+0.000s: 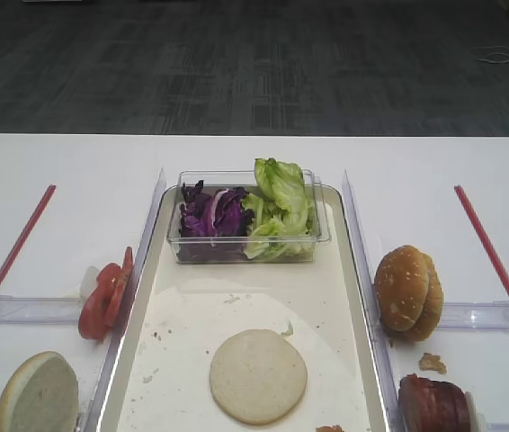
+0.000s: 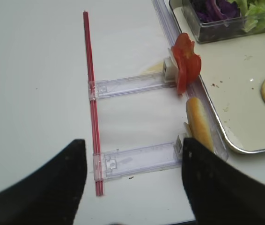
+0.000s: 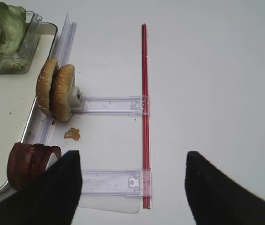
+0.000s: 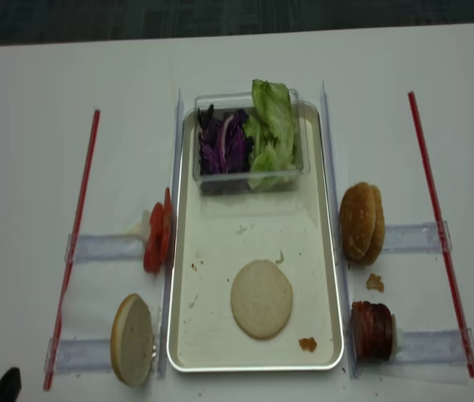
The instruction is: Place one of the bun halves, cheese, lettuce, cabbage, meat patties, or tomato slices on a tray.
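One pale bun half [image 1: 258, 375] lies flat on the near part of the tray [image 1: 191, 315]. A second bun half [image 1: 39, 396] stands on edge left of the tray, by the tomato slices [image 1: 104, 300]. Meat patties [image 1: 434, 405] stand on edge to the tray's right. Lettuce [image 1: 280, 202] and cabbage [image 1: 211, 214] fill a tub at the tray's far end. No cheese is in view. My left gripper [image 2: 132, 140] is open over a clear holder, its right finger beside the standing bun half [image 2: 199, 123]. My right gripper [image 3: 132, 153] is open and holds nothing, with the patties [image 3: 29, 164] at its left finger.
The clear plastic tub [image 1: 191, 247] sits on the tray's far end. Two brown speckled buns [image 1: 409, 292] stand on a clear holder [image 1: 484, 315] at the right. Red rods [image 1: 21, 243] [image 1: 493, 256] run along both sides. A crumb [image 1: 432, 362] lies near the patties.
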Controlling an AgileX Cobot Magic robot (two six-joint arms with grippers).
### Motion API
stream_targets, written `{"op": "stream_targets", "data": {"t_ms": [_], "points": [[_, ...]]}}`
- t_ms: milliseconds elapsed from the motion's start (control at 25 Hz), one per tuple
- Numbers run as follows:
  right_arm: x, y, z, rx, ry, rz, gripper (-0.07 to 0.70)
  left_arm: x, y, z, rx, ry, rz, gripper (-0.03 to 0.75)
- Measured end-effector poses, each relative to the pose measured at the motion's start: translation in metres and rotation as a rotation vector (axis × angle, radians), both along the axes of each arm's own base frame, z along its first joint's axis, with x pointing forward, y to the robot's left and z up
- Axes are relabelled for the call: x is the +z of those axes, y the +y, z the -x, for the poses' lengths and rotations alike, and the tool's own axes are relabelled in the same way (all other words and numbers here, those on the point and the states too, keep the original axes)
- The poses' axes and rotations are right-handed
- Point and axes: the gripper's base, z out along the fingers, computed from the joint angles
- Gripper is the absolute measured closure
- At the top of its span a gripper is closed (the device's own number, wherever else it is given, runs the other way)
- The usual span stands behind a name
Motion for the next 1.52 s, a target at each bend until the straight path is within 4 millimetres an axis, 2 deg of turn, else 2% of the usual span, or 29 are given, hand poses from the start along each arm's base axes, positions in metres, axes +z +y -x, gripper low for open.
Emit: {"op": "stream_targets", "data": {"t_ms": [1520], "points": [[0.0,0.0,0.0,0.002,0.0,0.003,0.141,-0.0007,0.0041,0.0003,0.087,0.003,0.049,0.293]]}}
